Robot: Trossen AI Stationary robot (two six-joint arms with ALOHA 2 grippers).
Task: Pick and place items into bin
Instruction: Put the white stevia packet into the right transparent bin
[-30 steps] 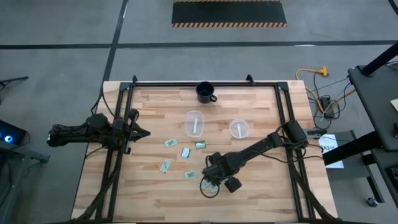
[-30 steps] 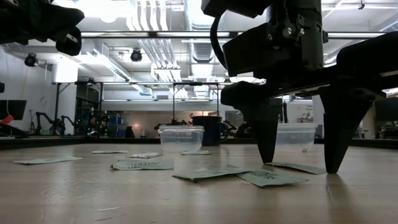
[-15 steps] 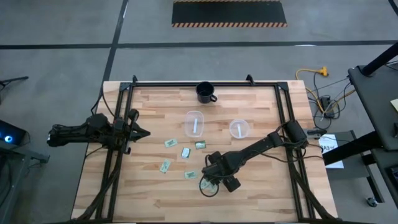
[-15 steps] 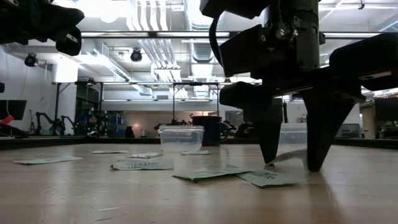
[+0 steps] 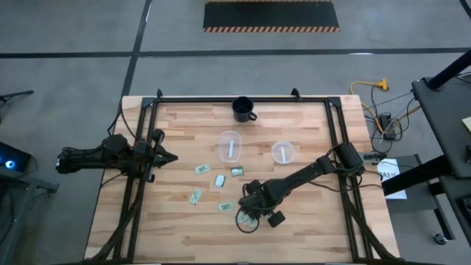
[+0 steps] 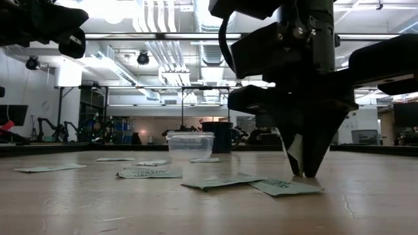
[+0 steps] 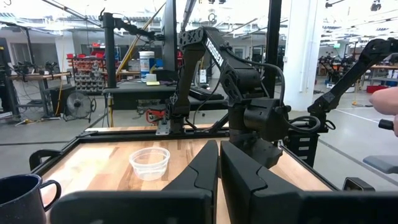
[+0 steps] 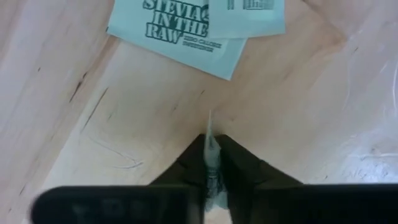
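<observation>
Near the front edge of the wooden worktop [image 5: 184,228], the right tool [image 5: 249,218] is reaching down to the boards, its fingers [image 8: 239,168] pressed together on a single packet [image 8: 211,155]. That packet is standing on edge between the fingertips, showing as a thin pale sliver in the right wrist view and as a small white strip at the tip of the tool [image 6: 304,171] in the low view. Just beside it, two more packets [image 8: 193,28] are lying flat and overlapping, the lower one printed with dark green lettering; they are not touching the fingers.

Farther toward the middle of the worktop, other packets are lying scattered and apart from one another: one [image 5: 202,169] nearest the left arm, one [image 5: 219,180] beside it, one [image 5: 237,171] closer to the cups, one [image 5: 195,196] and one [image 5: 226,207] nearer the front. Behind them, two clear cups are standing upright, the oval one [image 5: 231,145] with something pale inside it and the round one [image 5: 283,152] off to its right. A dark mug [image 5: 243,109] is sitting at the far edge.

At the worktop's left side, the left tool [image 5: 163,156] is hovering with its fingers [image 7: 205,174] closed against each other, holding nothing, well apart from the packets.
</observation>
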